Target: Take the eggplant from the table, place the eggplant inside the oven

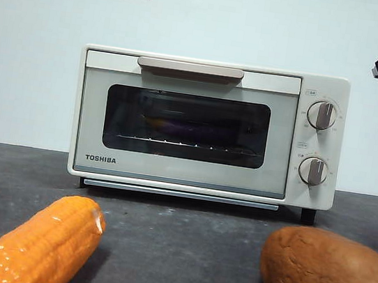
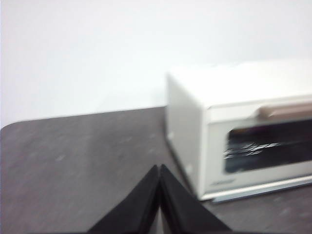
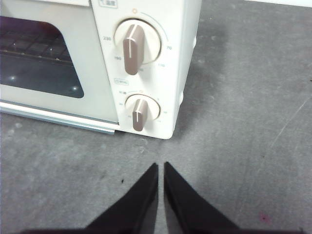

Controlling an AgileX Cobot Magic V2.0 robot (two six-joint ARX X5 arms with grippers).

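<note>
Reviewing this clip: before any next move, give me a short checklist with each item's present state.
1. Oven door shut, handle bar up: ok.
2. Eggplant inside the oven: a dark shape shows on the rack behind the glass; cannot tell for sure.
3. Eggplant off the table: ok; only the corn and brown lump lie there.
4. Left gripper shut, empty, beside the oven: ok.
5. Right gripper shut, empty, before the knobs: ok.
</note>
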